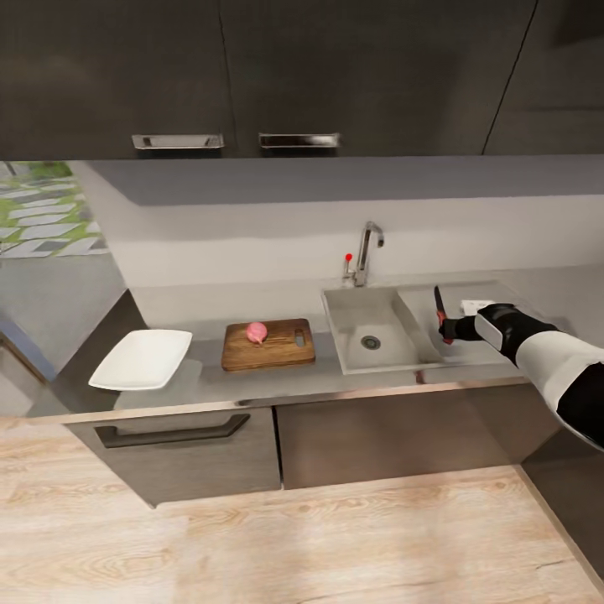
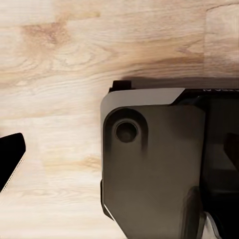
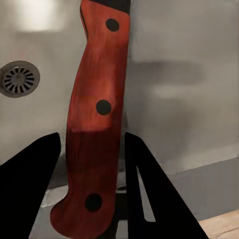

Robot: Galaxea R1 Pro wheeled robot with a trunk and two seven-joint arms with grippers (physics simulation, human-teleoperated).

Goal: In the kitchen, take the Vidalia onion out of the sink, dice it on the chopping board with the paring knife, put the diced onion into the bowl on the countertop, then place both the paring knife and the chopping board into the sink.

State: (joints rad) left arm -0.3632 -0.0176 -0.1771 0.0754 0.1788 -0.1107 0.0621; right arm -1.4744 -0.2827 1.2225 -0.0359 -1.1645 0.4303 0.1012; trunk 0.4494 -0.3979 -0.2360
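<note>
Gripping the paring knife (image 3: 94, 134) by its handle, the right claw (image 3: 89, 174) hovers over the sink (image 1: 369, 323).

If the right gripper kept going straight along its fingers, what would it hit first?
Probably the sink: past the paring knife between the right gripper's fingers lies the steel basin near its drain. Depth is uncertain.

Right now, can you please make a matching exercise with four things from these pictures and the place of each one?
Things:
1. Vidalia onion
2. paring knife
3. bowl
4. tap

Places:
A. behind the sink
B. on the chopping board
C. in the right gripper
D. on the countertop, left of the board

Pairs: 1-B, 2-C, 3-D, 4-A
</note>
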